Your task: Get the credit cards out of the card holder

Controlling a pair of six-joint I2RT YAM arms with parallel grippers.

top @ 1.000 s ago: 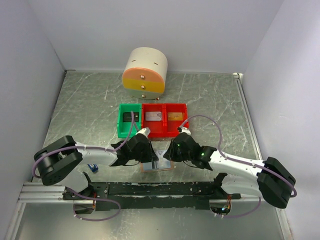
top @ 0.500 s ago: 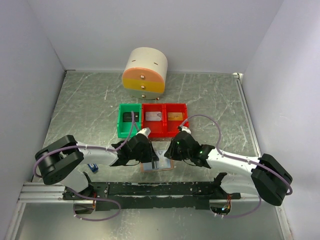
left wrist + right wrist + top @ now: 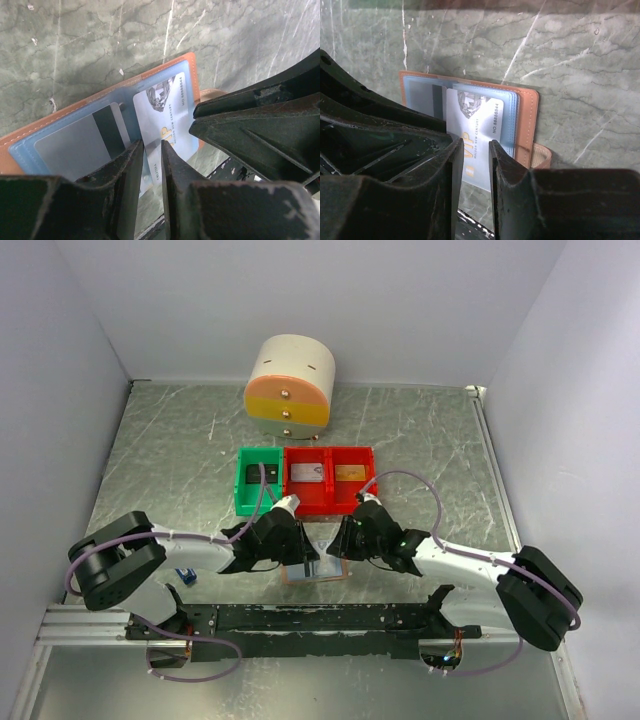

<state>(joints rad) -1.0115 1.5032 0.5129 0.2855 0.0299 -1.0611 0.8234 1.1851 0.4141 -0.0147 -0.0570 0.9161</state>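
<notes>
The card holder (image 3: 527,120) is tan-brown with pale blue pockets, the credit card (image 3: 480,130) pale blue-grey with gold and black lettering, the tabletop (image 3: 570,60) grey-green with white veins.

You can see most of the end of the credit card (image 3: 165,112) that sticks out of the card holder (image 3: 55,131): the left gripper (image 3: 151,147) covers only a little of it. The holder's opposite end is cut off at the picture's edge.

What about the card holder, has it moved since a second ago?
No. The card holder lies in the same spot, just in front of the red bin.
</notes>
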